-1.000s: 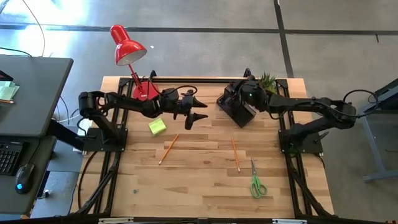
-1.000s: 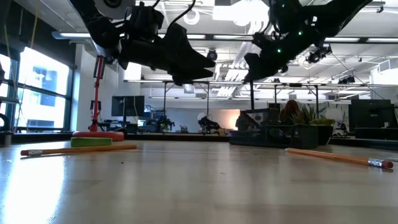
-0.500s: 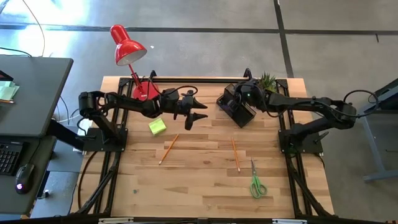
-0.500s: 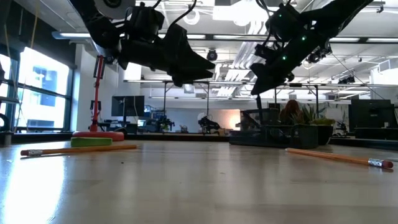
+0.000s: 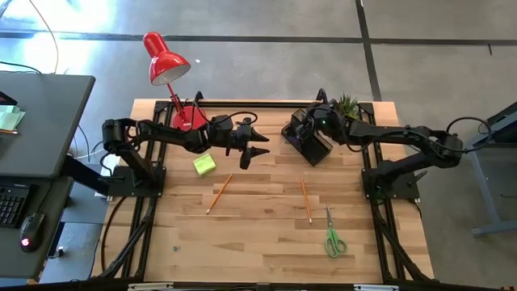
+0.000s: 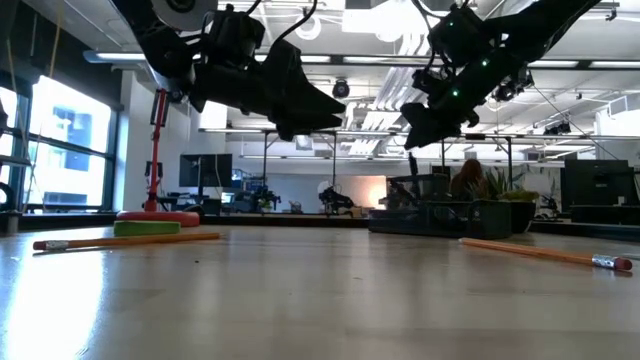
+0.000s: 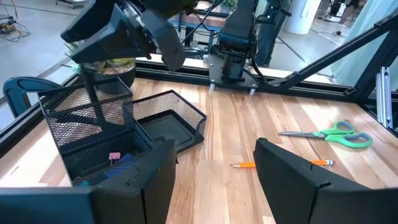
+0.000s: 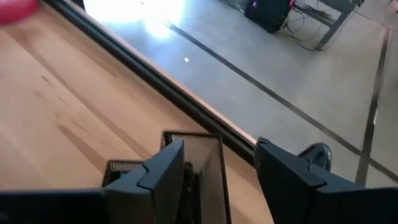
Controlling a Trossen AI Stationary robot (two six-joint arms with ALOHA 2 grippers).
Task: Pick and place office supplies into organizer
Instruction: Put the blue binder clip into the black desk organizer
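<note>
- Nearest, at 5 o'clock on the table (image 5: 266,242): green-handled scissors (image 5: 334,239), flat and untouched; thin handles, likely to slip or skate in a pinch.
- Mid-table: two orange pencils (image 5: 219,193) (image 5: 306,200) well apart; prone to rolling when nudged.
- At 10 o'clock: sticky-note block (image 5: 204,164), left gripper (image 5: 257,152) hovering just beside, jaws wide, empty.
- At 1 o'clock: organizer (image 5: 305,136), right gripper (image 5: 313,123) above it, jaws apart, holding nothing; could snag the mesh and tip it.
- Farthest: potted plant (image 5: 349,104) and red lamp (image 5: 166,61) crowding the back edge.

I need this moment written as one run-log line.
right end effector: open over organizer | left end effector: open, waiting mid-table | on table: sticky notes, two pencils, scissors
</note>
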